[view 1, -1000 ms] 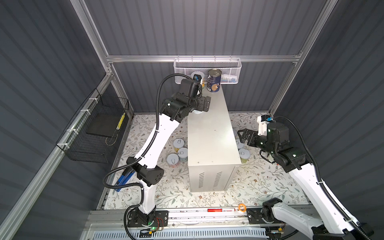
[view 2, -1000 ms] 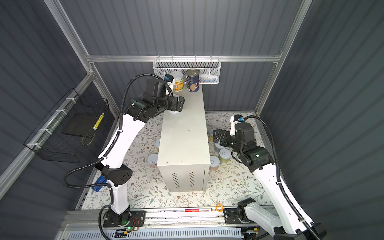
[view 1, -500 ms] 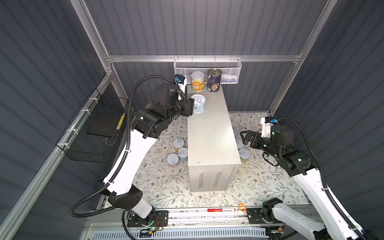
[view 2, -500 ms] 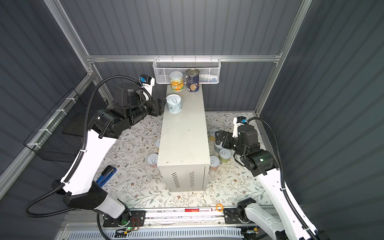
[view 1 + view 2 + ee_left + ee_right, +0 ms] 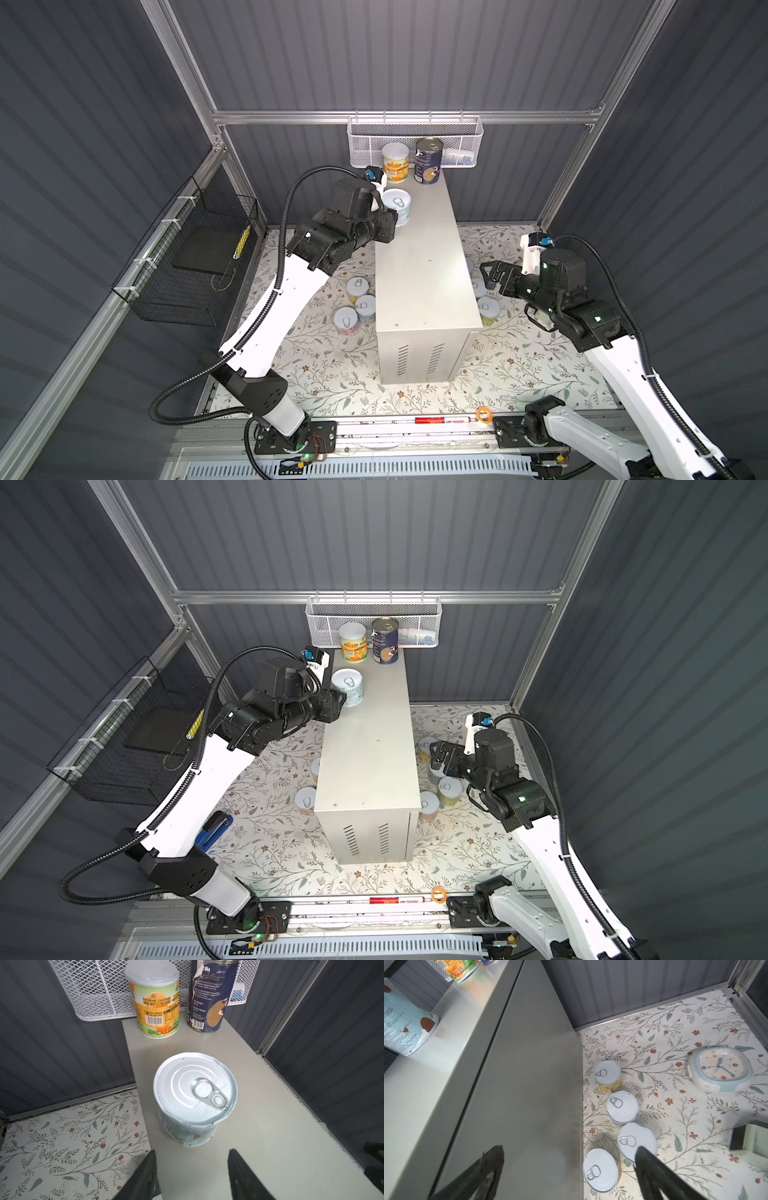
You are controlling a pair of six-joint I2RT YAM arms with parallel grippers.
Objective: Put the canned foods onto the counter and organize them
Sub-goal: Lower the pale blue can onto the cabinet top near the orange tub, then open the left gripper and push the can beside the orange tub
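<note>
My left gripper stands apart, empty, just short of the pale-blue can upright on the surface. My right gripper is wide apart above four cans on the floor.

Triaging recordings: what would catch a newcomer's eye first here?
The tall white counter stands in the middle, three cans upright at its far end: an orange can, a navy can and a pale blue can just ahead of the left gripper. On the floor at both sides wait unplaced cans, the open right gripper over one cluster.
</note>
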